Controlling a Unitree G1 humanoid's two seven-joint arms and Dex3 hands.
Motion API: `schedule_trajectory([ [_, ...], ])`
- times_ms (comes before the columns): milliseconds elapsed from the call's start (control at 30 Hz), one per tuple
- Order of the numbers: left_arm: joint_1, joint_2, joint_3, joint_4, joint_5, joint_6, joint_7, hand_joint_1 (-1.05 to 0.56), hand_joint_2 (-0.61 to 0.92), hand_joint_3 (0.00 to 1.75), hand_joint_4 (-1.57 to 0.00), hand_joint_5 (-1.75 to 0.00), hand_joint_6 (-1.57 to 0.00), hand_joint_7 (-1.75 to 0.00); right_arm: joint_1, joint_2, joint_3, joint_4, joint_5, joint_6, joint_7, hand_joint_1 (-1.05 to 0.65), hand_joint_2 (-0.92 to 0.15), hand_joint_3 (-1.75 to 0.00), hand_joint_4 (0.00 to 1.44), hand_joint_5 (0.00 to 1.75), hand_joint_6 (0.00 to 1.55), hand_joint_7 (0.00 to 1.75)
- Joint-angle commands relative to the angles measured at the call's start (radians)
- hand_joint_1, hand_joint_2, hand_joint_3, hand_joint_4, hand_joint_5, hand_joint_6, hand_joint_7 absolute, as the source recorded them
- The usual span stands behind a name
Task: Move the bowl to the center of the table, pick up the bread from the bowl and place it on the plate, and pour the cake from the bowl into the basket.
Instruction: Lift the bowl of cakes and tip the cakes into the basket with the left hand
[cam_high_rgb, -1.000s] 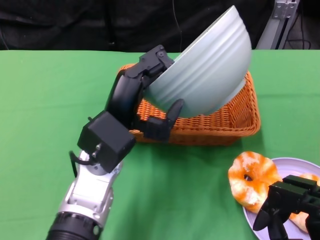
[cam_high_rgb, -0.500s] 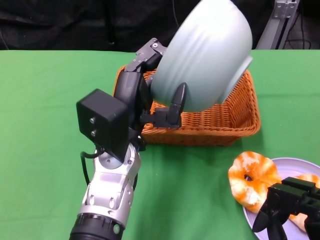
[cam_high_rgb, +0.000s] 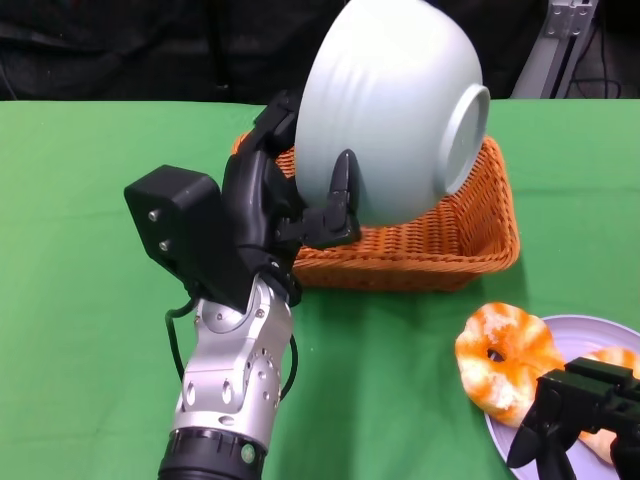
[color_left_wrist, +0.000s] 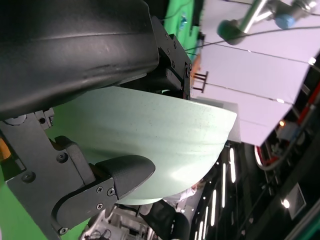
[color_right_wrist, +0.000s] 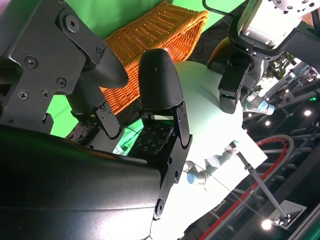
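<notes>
Nearest me I see my right hand (cam_high_rgb: 580, 420) low at the near right edge, fingers apart and holding nothing. It hangs over the near part of the plate (cam_high_rgb: 560, 335), and the bread (cam_high_rgb: 503, 357) lies just beyond and to the inner side of it, resting on the plate's rim. A second orange piece sits on the plate under the hand; I cannot tell what it is. Farther out, my left hand (cam_high_rgb: 290, 205) grips the bowl (cam_high_rgb: 390, 110), one finger across its ribbed outer wall. The bowl is tipped well over, its foot ring turned to the right, above the basket (cam_high_rgb: 470, 240) just beyond that hand.
</notes>
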Motion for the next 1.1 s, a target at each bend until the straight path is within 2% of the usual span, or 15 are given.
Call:
schedule_trajectory([
  [33,-0.029,-0.025,0.029,-0.042,-0.061,0.048,0.014,-0.13,0.33,1.64,-1.02,-1.75,-0.86,-1.75,0.011,-0.014,0.004,-0.011,0.005,-0.013,0.005,-0.01,-0.05,-1.75,1.05,1.58,1.00,1.37],
  [300,-0.031,-0.049,0.074,-0.077,-0.188,0.166,0.049,-0.09,0.34,1.66,-1.02,-1.75,-0.85,-1.75,0.006,-0.017,0.004,-0.001,0.008,-0.018,0.002,-0.01,-0.07,-1.75,1.06,1.59,1.01,1.38],
  [600,-0.037,-0.075,0.115,-0.144,-0.345,0.319,0.145,-0.14,0.37,1.63,-1.01,-1.75,-0.81,-1.75,-0.003,-0.024,0.006,0.009,0.011,-0.018,0.004,-0.01,-0.06,-1.75,1.06,1.59,1.01,1.39],
  [1100,-0.049,-0.108,0.164,-0.215,-0.588,0.406,0.281,-0.18,0.34,1.59,-1.02,-1.75,-0.78,-1.75,-0.006,-0.024,0.005,0.011,0.009,-0.011,0.009,0.00,-0.04,-1.75,1.05,1.62,1.00,1.41],
])
